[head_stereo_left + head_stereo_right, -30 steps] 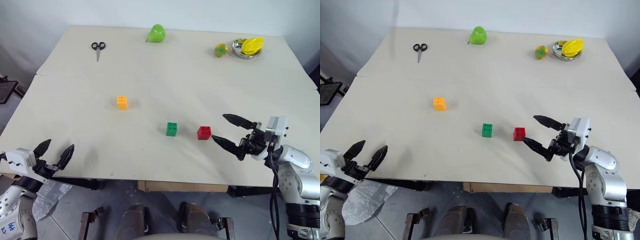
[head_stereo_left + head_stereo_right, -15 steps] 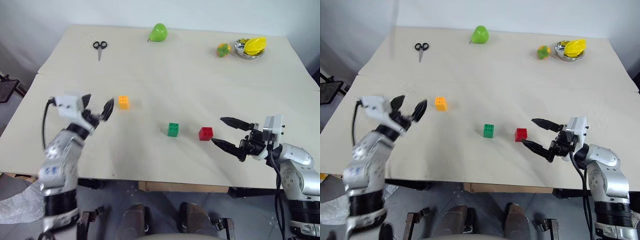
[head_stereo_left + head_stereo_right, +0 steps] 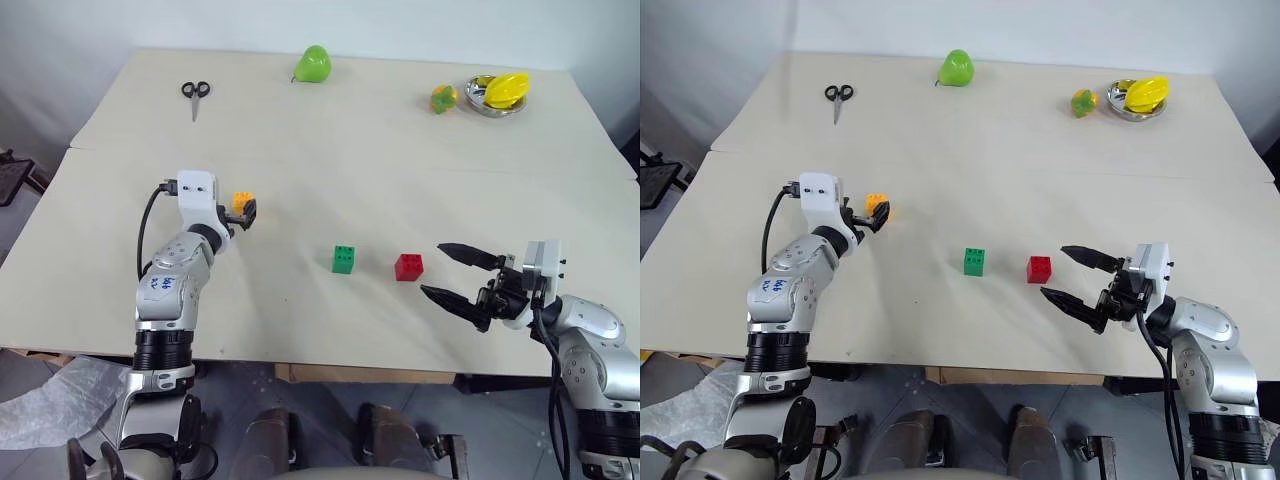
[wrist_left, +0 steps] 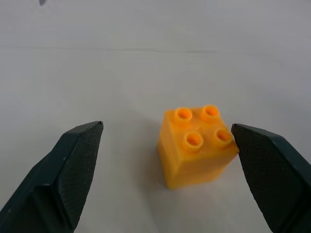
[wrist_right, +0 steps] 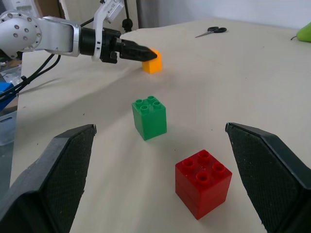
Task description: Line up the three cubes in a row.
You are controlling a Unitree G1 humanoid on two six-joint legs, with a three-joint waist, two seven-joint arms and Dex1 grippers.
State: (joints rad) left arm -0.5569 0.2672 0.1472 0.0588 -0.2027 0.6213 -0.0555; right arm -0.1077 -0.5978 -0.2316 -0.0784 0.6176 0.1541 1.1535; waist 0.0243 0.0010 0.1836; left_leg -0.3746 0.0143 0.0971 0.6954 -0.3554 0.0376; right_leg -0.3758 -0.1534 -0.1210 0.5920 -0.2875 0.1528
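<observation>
Left end effector (image 4: 165, 160): fingers apart — flanking orange-yellow cube (image 4: 197, 145)
Right end effector (image 3: 462, 280): apart, near red cube (image 3: 408, 266)
Bench (image 3: 400, 160): pale cream
Green cube (image 3: 344, 259): studded — beside red cube

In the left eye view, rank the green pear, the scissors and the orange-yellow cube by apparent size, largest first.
1. green pear
2. scissors, longer but thin, so close to the pear
3. orange-yellow cube, partly hidden by the left gripper's fingers

The pear and scissors lie farther from the camera, so true sizes are unsure.
</observation>
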